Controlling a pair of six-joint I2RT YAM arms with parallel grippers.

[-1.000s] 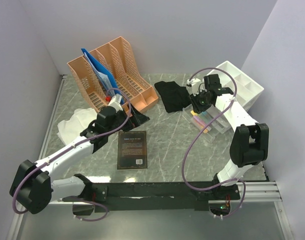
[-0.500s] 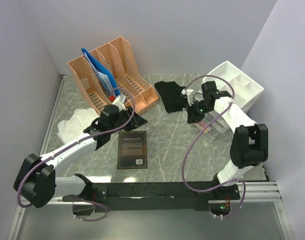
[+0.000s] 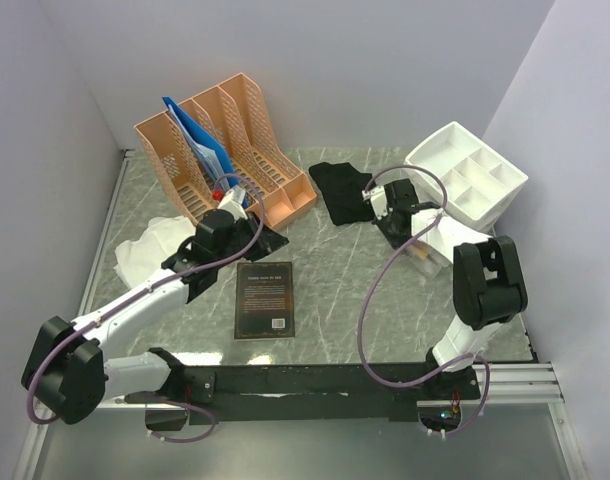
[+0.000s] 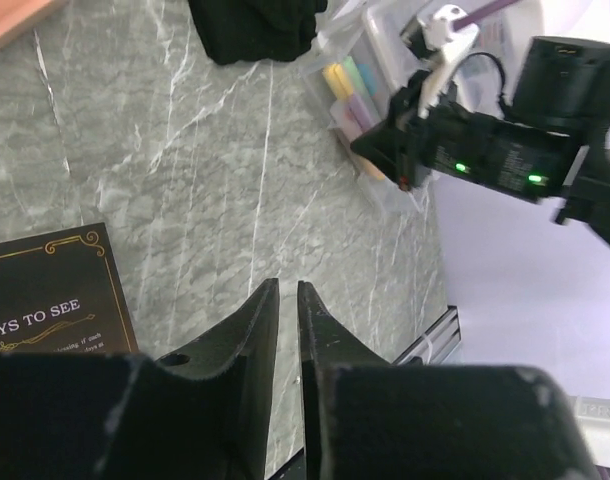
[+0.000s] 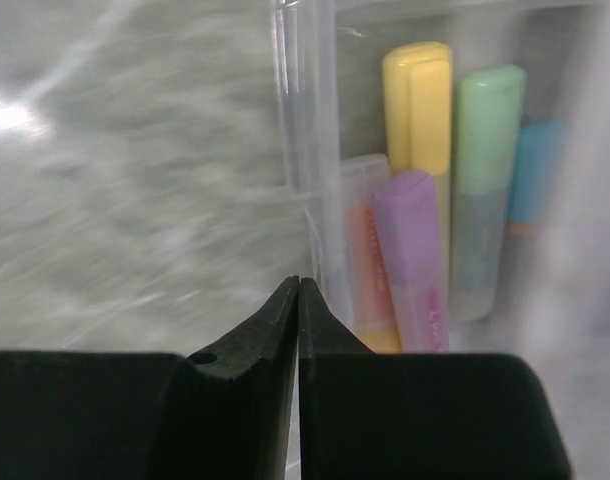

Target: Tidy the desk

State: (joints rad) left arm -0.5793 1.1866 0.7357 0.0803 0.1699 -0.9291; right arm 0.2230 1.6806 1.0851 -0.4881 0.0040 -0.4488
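The desk (image 3: 335, 290) is grey-green marble. My left gripper (image 3: 283, 240) hovers well above the top edge of a black book (image 3: 264, 298). In the left wrist view its jaws (image 4: 285, 288) stand almost together, a thin slit between them and nothing in it. My right gripper (image 3: 395, 234) is low at the left wall of a clear case (image 5: 307, 160) of coloured highlighters (image 5: 413, 250). Its jaws (image 5: 299, 282) touch and hold nothing. The right arm hides most of the case from above.
An orange file rack (image 3: 235, 135) with a blue folder (image 3: 198, 140) stands at the back left. A white cloth (image 3: 150, 250) lies left, a black cloth (image 3: 340, 190) back centre, a white compartment tray (image 3: 467, 172) back right. A black rail (image 3: 315, 380) runs along the near edge.
The left gripper went from wide open to nearly closed. The right arm folded down toward the highlighter case, and its jaws closed.
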